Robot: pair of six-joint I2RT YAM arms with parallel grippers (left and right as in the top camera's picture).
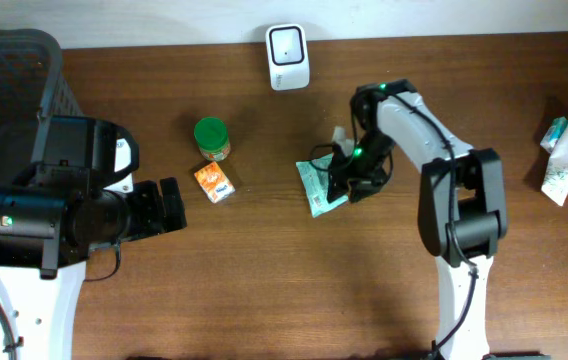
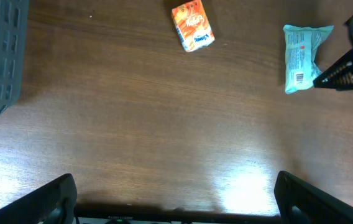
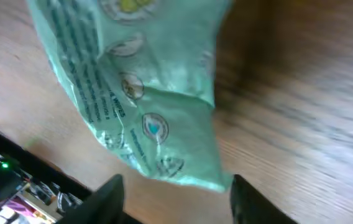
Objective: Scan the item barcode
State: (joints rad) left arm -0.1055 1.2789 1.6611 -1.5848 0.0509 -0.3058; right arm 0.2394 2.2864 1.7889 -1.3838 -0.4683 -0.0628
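Green packet (image 1: 314,195) on a wooden table (image 1: 264,290), at the right gripper (image 1: 344,183).
Lower left, we see the left gripper (image 1: 169,205), fingers spread wide, empty. At centre, the right fingers straddle the packet's end; we cannot tell whether they pinch it. A white scanner (image 1: 288,56) sits top centre.

Overhead, even indoor light falls on the brown counter (image 1: 264,290). That picture is sharp, with only soft, short shadows. In the left wrist view, a white patch of glare sits on the wood, low and right of centre. The right wrist view is blurred: the green packet (image 3: 145,99) fills it close up, its print soft and the wood grain smeared.
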